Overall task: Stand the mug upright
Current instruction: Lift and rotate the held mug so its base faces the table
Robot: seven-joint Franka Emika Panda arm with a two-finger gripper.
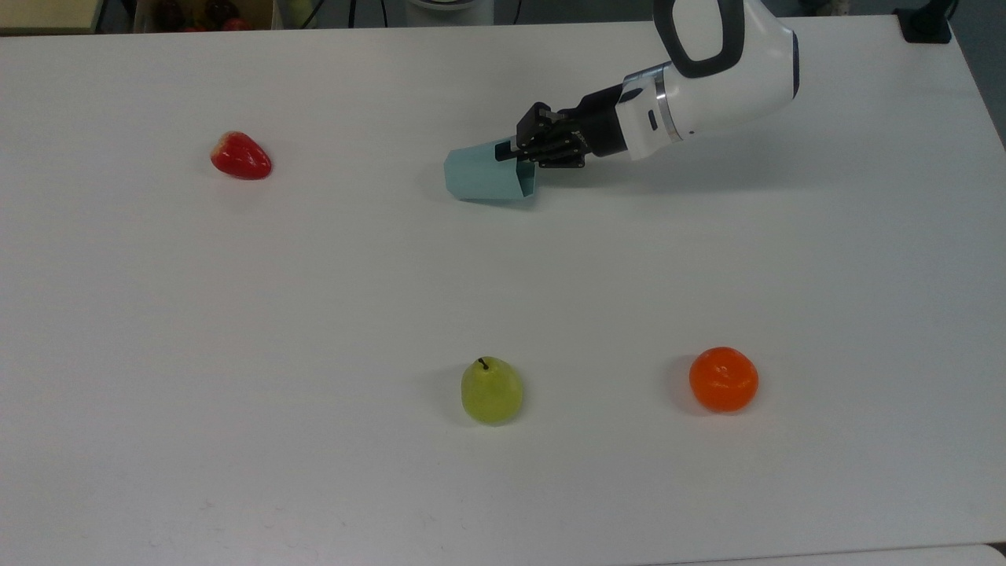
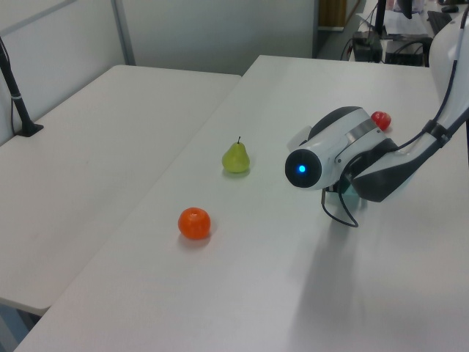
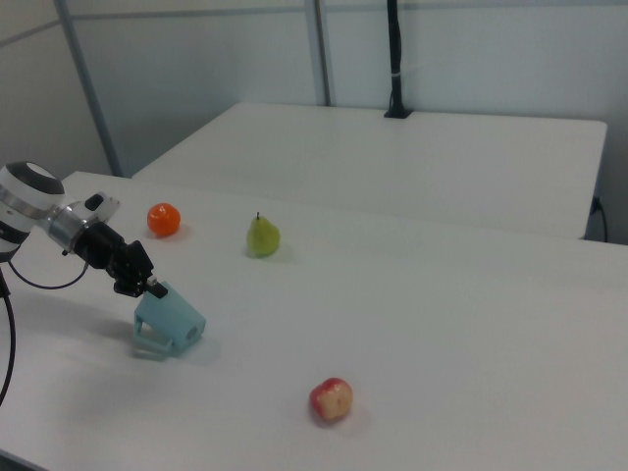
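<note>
The pale blue-green faceted mug (image 1: 481, 174) lies on its side on the white table (image 1: 314, 275), with its mouth toward the top view's right. My gripper (image 1: 512, 154) reaches in from that side and is shut on the rim's upper wall. In the right view the mug (image 3: 173, 322) tilts with its rim end raised under the gripper (image 3: 150, 286), and a handle points down at the table. In the left view the arm's white wrist (image 2: 322, 158) covers all but a sliver of the mug (image 2: 352, 193).
A red fruit (image 1: 240, 156) lies toward the top view's left. A green pear (image 1: 491, 391) and an orange (image 1: 724, 380) sit near the front edge. A second white table (image 3: 412, 157) stands beyond in the right view.
</note>
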